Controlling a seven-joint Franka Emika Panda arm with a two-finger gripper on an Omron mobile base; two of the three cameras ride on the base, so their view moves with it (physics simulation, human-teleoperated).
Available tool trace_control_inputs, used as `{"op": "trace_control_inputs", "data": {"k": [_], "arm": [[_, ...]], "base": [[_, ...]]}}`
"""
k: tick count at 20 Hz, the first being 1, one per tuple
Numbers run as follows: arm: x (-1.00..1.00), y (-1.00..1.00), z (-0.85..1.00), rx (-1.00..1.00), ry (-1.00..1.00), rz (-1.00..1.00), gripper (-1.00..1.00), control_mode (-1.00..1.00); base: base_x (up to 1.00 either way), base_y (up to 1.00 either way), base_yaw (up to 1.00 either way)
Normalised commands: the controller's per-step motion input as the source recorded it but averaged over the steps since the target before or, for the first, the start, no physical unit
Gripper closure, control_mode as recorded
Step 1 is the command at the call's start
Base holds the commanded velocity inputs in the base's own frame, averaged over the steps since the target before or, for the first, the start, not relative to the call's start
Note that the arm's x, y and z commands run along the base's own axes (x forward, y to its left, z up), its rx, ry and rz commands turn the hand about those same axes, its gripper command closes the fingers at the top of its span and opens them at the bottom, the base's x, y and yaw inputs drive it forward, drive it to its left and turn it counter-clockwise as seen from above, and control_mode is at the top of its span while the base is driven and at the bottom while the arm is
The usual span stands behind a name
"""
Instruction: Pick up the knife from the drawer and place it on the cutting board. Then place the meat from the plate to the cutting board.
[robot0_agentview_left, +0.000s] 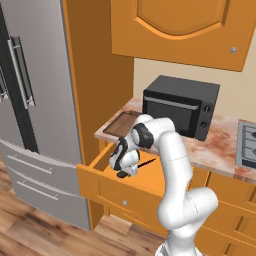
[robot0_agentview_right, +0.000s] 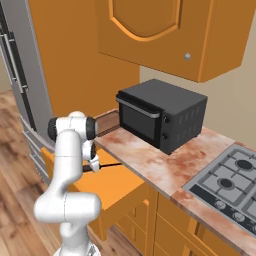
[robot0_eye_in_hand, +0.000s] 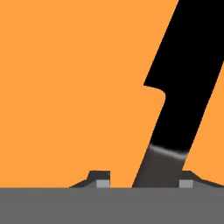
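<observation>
The orange drawer (robot0_agentview_left: 117, 192) (robot0_agentview_right: 117, 187) stands pulled out under the counter. A black knife (robot0_agentview_left: 148, 162) (robot0_agentview_right: 111, 164) (robot0_eye_in_hand: 183, 87) lies flat on its floor. My gripper (robot0_agentview_left: 122, 173) (robot0_agentview_right: 92, 167) (robot0_eye_in_hand: 144, 180) reaches down into the drawer and straddles the knife's handle. In the hand view one fingertip (robot0_eye_in_hand: 189, 179) sits against the handle, while the other fingertip (robot0_eye_in_hand: 99, 179) stands a little apart from it, so the jaws are open around it. The dark brown cutting board (robot0_agentview_left: 119, 125) (robot0_agentview_right: 106, 123) lies on the counter's left end. The plate and the meat are out of view.
A black microwave (robot0_agentview_left: 181, 105) (robot0_agentview_right: 161, 114) stands on the marble counter (robot0_agentview_left: 220, 147) (robot0_agentview_right: 150, 162), right of the board. A stovetop (robot0_agentview_left: 246, 145) (robot0_agentview_right: 230, 185) lies further right. The steel fridge (robot0_agentview_left: 35, 110) stands left of the drawer, with wall cabinets (robot0_agentview_left: 175, 27) overhead.
</observation>
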Motion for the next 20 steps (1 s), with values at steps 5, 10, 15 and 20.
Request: {"op": "trace_control_inputs", "data": {"k": [5,10,15,20], "arm": [[-0.23,0.31,-0.34,0.00,0.01,0.00,1.00,-1.00],[-0.16,0.08,0.31,0.00,0.03,0.00,1.00,-1.00],[-0.33,0.00,0.73,0.02,0.10,-0.01,1.00,-1.00],[-0.53,0.00,0.95,0.02,0.15,0.00,1.00,-1.00]], "base": [[0.00,0.00,0.00],[0.00,0.00,0.00],[0.00,0.00,0.00],[0.00,0.00,0.00]]}}
